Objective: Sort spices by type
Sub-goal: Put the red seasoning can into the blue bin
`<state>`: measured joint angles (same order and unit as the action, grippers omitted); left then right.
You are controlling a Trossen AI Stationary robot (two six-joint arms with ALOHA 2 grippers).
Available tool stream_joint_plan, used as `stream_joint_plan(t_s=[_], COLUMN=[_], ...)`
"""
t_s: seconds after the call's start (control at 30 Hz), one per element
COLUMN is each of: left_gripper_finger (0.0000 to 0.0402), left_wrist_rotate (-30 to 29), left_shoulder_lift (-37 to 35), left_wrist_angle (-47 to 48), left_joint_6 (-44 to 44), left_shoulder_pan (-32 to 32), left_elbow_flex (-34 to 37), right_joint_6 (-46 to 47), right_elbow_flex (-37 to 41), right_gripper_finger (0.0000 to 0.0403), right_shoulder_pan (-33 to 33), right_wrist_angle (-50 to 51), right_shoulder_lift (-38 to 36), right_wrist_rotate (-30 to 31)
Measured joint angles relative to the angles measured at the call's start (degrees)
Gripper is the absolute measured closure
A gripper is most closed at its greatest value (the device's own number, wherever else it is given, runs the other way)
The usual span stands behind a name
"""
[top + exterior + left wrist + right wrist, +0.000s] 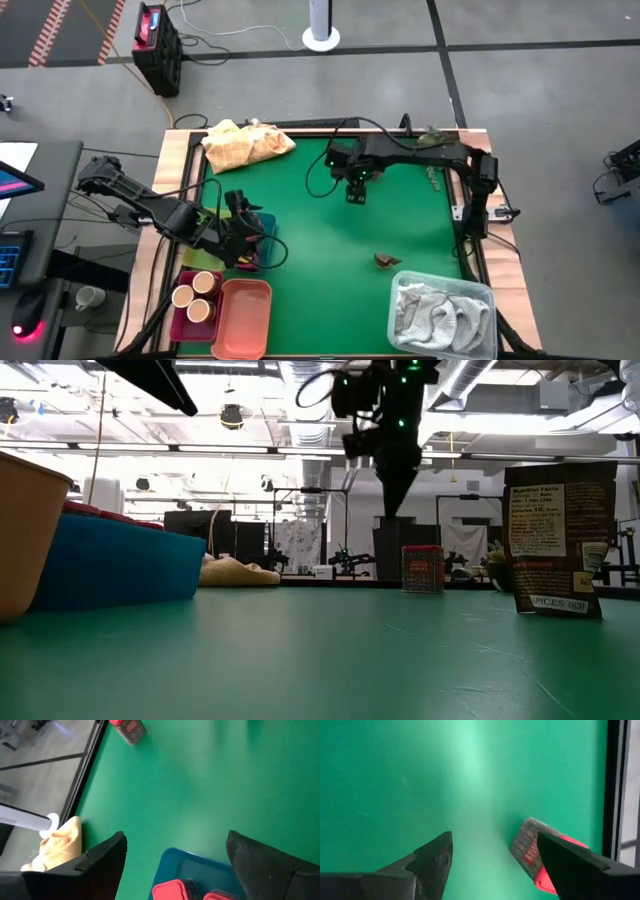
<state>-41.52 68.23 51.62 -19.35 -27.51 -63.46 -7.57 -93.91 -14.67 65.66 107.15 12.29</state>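
Observation:
My right gripper point(355, 190) hangs open over the green mat, pointing down, clear of it in the low view point(392, 505). A small red-capped spice packet point(532, 847) stands on the mat just beside its one finger, untouched; it also shows in the low view point(422, 569) and the left wrist view point(129, 730). My left gripper point(175, 842) stands open above the blue tray point(200, 870), which holds red-topped packets point(172, 890). A brown spice packet point(386, 261) stands on the mat nearer the front. Three tan-lidded jars point(195, 290) sit in a maroon tray point(178, 322).
A pink tray point(245, 315) lies at the front left beside the maroon one. A clear bin point(400, 285) holding a grey-white towel sits at the front right. A yellow cloth point(245, 143) lies at the far left corner. The mat's middle is bare.

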Motion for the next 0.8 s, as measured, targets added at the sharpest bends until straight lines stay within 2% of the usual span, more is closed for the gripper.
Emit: stream_joint_plan(t_s=[0.23, 0.57, 0.73, 0.8], left_gripper_finger=[0.0075, 0.0075, 0.0075, 0.0075], left_wrist_rotate=[0.1, 0.2, 0.1, 0.2], left_shoulder_lift=[0.0, 0.0, 0.0, 0.0], left_wrist_angle=[0.0, 0.1, 0.0, 0.0], left_joint_6=[-0.9, 2.4, 5.2, 6.1], left_shoulder_pan=[0.0, 0.6, 2.8, 3.8], left_elbow_flex=[0.0, 0.0, 0.0, 0.0], right_joint_6=[3.0, 3.7, 4.4, 3.7], right_elbow_flex=[-1.4, -1.4, -3.4, -5.7], right_gripper_finger=[0.0082, 0.0082, 0.0082, 0.0082], right_shoulder_pan=[-5.3, -12.0, -11.9, -11.5], right_wrist_angle=[0.6, 1.7, 4.6, 7.0], right_shoulder_lift=[0.0, 0.1, 4.7, 7.9], right_wrist_rotate=[0.1, 0.1, 0.6, 2.5])
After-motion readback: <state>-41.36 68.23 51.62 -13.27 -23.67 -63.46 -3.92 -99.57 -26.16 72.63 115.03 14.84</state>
